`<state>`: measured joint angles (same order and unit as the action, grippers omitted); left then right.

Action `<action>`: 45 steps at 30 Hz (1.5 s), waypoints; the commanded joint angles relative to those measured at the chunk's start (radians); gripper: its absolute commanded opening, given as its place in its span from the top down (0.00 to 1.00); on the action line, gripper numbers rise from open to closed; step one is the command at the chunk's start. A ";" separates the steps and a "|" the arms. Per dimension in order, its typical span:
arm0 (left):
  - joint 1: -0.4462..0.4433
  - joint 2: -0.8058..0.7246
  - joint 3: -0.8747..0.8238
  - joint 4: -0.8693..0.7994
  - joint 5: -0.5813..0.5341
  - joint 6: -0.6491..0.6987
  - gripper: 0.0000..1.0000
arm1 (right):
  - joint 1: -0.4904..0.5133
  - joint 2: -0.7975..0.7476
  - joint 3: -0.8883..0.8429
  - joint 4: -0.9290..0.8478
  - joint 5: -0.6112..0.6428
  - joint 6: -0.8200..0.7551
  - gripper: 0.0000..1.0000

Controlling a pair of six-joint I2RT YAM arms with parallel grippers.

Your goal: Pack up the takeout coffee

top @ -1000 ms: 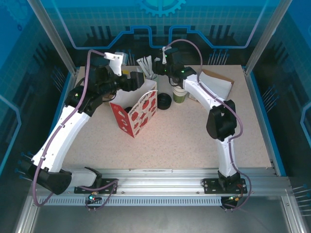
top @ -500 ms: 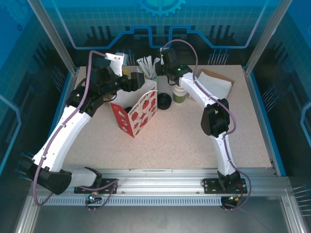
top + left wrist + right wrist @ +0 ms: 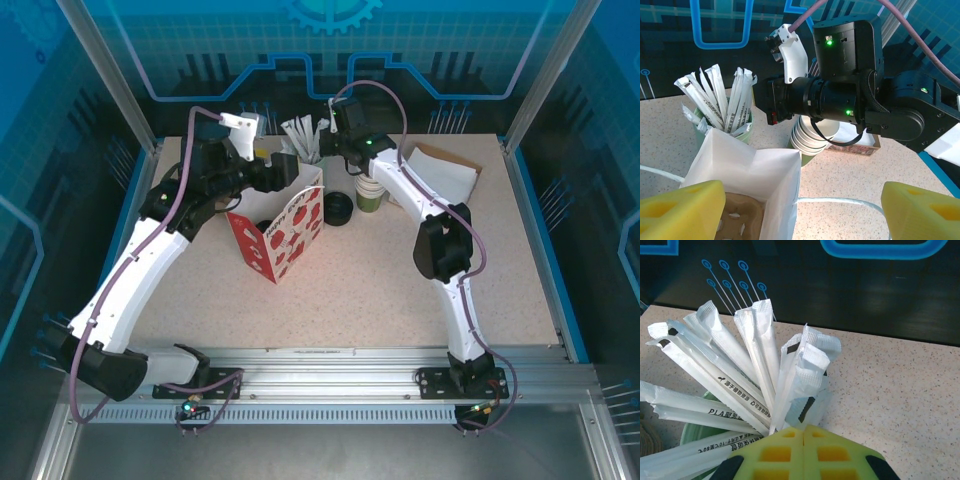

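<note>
A round black lid (image 3: 338, 208) sits on the table just right of the red-and-white paper bag (image 3: 278, 228). The bag (image 3: 747, 165) stands open with a brown cup carrier (image 3: 740, 220) inside. My left gripper (image 3: 283, 168) is open above the bag's mouth (image 3: 800, 215), its yellow fingers (image 3: 680, 210) wide apart. My right gripper (image 3: 322, 138) is over the pale-green cup of wrapped white sticks (image 3: 305, 140). Its pads (image 3: 785, 455) are pressed together (image 3: 804, 432), pinching a wrapped stick (image 3: 805, 385).
A stack of white-rimmed green cups (image 3: 370, 192) (image 3: 815, 140) stands right of the lid. A flat white box (image 3: 445, 170) lies at the back right. The bag's white handle (image 3: 840, 201) loops out over the table. Blue walls close the back and sides.
My right gripper has closed from half open to shut on a wrapped stick, after its arm swung slightly left and back over the stick cup. The left arm has barely shifted.
</note>
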<state>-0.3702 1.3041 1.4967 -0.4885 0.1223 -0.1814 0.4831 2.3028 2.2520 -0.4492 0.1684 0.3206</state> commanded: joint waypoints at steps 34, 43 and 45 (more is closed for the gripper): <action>0.111 -0.171 -0.098 -0.095 -0.062 -0.022 0.15 | 0.151 -0.662 -0.016 -0.240 -0.098 -0.242 0.93; 0.127 -0.200 -0.140 -0.087 -0.060 -0.025 0.15 | 0.237 -0.593 0.007 -0.232 -0.091 -0.287 0.93; 0.126 -0.204 -0.140 -0.088 -0.059 -0.024 0.15 | 0.238 -0.539 0.056 -0.246 -0.096 -0.289 0.93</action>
<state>-0.2523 1.1294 1.3697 -0.5728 0.0654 -0.1860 0.7094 1.6859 2.2673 -0.6796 0.0757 0.0582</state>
